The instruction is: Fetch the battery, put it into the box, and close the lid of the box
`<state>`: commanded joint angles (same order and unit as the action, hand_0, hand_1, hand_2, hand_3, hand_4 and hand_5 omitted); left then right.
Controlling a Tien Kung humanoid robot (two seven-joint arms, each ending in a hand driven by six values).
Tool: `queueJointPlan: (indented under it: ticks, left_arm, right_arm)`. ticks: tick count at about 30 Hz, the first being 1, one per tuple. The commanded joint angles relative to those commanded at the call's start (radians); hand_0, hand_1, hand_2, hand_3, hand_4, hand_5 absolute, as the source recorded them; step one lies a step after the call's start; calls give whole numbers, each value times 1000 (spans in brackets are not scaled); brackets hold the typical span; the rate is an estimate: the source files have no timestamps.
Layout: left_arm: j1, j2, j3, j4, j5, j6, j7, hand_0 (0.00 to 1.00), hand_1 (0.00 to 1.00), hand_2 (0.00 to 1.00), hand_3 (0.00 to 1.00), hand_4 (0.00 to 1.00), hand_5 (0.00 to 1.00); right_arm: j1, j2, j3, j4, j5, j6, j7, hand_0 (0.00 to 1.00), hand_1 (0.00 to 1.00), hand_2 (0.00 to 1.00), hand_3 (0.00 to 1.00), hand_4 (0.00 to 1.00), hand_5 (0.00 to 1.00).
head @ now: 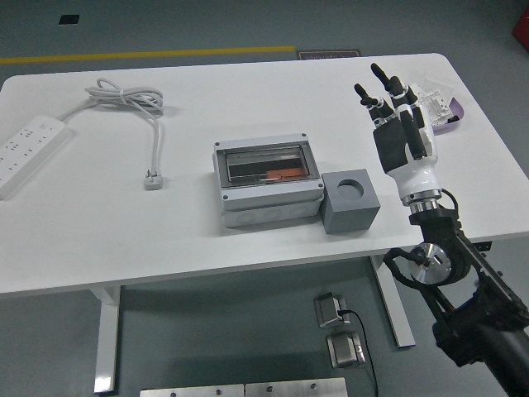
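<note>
Sitting together: one box (269,179), one grey block (350,202).

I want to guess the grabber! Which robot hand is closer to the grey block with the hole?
Right. The right hand hovers just right of the grey block; no left hand shows.

The right hand (401,136) is built of black and white segments, with black fingers banded in white at the joints. A white cuff is fitted at the wrist, followed by a black arm (463,289) with a round silver joint disc and thin black cables.
</note>
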<state>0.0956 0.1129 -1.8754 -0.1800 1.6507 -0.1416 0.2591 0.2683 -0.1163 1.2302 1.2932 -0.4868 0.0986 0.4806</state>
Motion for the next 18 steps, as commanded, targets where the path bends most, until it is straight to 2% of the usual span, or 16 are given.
queueJointPlan:
  ticks: [1,2,8,9,18]
  left_arm:
    - [0,0,0,0,0,0,0,609,680,707,754,804,900]
    - [0,0,0,0,0,0,0,607,680,707,755,803,899]
    - [-3,-2,-3,0,2,3,-2,607,680,707,755,803,899]
    - [-4,-3,-3,0,3,4,-3,603,679,707,754,804,900]
    - [-6,-5,-1,0,1,10,-4,602,680,707,755,803,898]
  right_arm:
    - [0,-1,1,0,27,0,0,739,356,820,263,765,436]
    - [0,-1,1,1,46,0,1,402,359,819,272,778,459]
    - [2,-6,6,0,100,-6,-1,402,359,819,272,778,459]
    - [3,-7,7,-1,101,-7,-1,226,316,821,266,783,465]
    - [4,-14,30,0,66,-23,-14,197,293,821,254,784,479]
